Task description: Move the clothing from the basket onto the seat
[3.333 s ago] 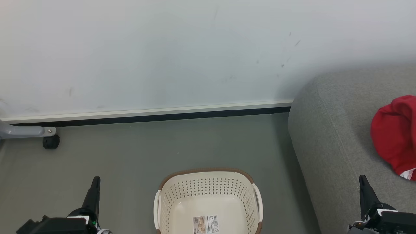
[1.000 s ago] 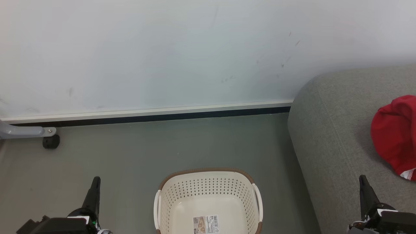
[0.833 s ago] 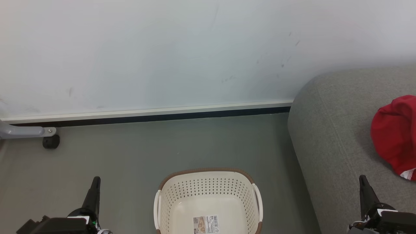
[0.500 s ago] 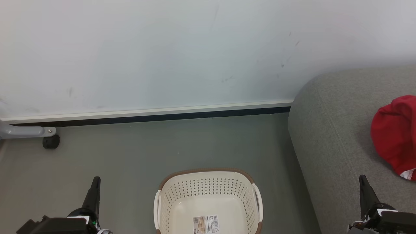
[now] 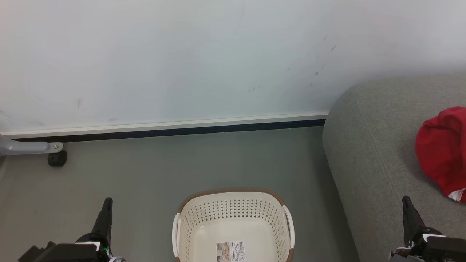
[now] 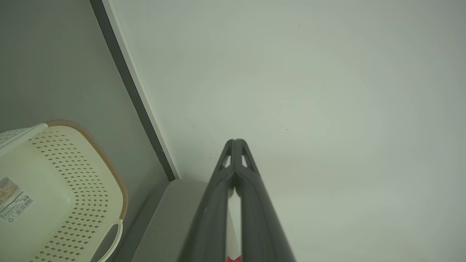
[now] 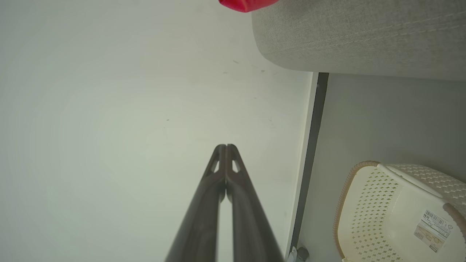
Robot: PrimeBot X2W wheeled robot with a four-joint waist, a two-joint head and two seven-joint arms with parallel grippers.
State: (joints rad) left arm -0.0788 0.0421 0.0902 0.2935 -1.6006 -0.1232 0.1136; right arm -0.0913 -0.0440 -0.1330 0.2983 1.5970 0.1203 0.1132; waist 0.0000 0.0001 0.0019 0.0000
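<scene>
Red fabric on grey upholstery: the clothing lies bunched on the seat at the right margin of the head view. Its white trim is turned toward the robot, and its far part is cut off by the frame. The basket stands on the floor between the two arms, apart from the seat. The visible part of its interior is bare, with the barcode sticker exposed on the base.

Probable hazards. The basket's near end falls below the lower margin, so a garment lying there cannot be ruled out, and the task could be judged complete too soon. The clothing is soft and loosely heaped, so a sweep of the right arm across the cushion could drag it toward the seat's edge and onto the floor. A careless swing of either arm could also knock the light basket aside.

Jaws. The left gripper has its two dark fingers pressed together tip to tip. It holds nothing and touches nothing, and in its wrist view it points at the pale wall. The right gripper is likewise fully closed and empty. It appears against the seat's near portion, well apart from the clothing.
</scene>
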